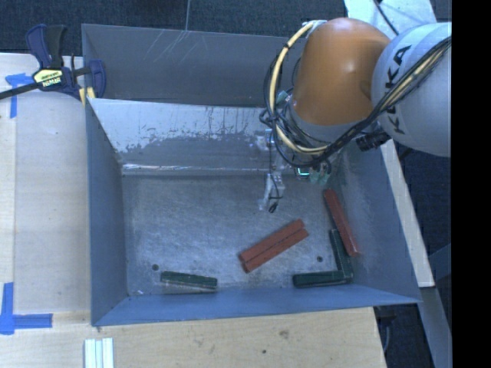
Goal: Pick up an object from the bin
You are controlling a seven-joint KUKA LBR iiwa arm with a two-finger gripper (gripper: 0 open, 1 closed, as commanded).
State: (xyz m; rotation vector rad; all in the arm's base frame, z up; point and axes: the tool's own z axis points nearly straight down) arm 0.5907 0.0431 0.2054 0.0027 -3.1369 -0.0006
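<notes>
My gripper [271,199] hangs under the orange cover over the right middle of the bin floor, with one thin metal finger showing. Nothing shows between its fingers. Just below and to the right of it lies a red-brown double bar [274,244], slanting up to the right. A second red-brown bar [340,221] lies by the right wall, running down to the right. A dark green L-shaped piece [331,271] sits in the front right corner.
A dark green bar [188,281] lies flat near the front left of the bin. The arm and its cables cover the back right corner.
</notes>
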